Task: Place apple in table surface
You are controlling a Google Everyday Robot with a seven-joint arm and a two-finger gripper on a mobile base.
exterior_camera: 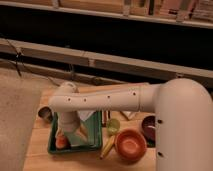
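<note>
The apple (62, 142) is a small orange-red ball at the front left of the dark green tray (95, 147). My gripper (68, 134) hangs from the white arm (110, 102), which reaches in from the right and bends down over the tray. The gripper is right above the apple and seems to touch it; its lower part is in plain view below the wrist. The tan wooden table surface (36, 152) shows bare to the left of the tray and in front of it.
A yellow-green cup (113, 126), an orange bowl (131, 145), a banana (106, 148) and a dark bowl (149, 127) stand right of the tray. A small metal can (45, 114) stands at the table's left edge. The floor drops off on the left.
</note>
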